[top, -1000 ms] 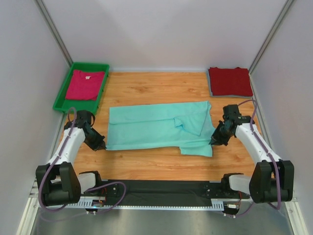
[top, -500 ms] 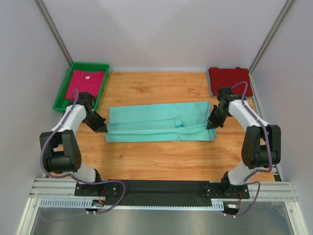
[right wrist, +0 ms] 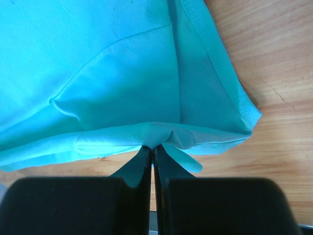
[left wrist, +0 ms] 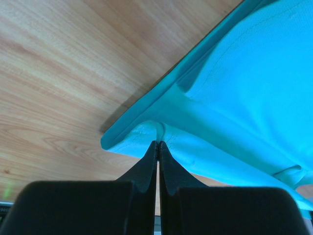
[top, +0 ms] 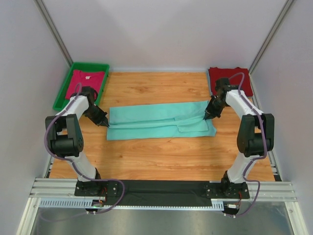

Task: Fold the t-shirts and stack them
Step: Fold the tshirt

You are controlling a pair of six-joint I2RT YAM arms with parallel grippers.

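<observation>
With left gripper [top: 103, 123] and right gripper [top: 207, 116] each clamped tight on one end of the mint-teal t-shirt [top: 156, 122] stretched across mid-frame on the wooden table [top: 146, 156], carry both ends level, lay edges flush, then release together.

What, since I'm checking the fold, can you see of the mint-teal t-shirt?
The mint-teal t-shirt is soft cloth, folded lengthwise into a long band on the wooden table, a sleeve showing toward its right end. The left gripper is shut on its left edge, the right gripper on its right edge.
</observation>
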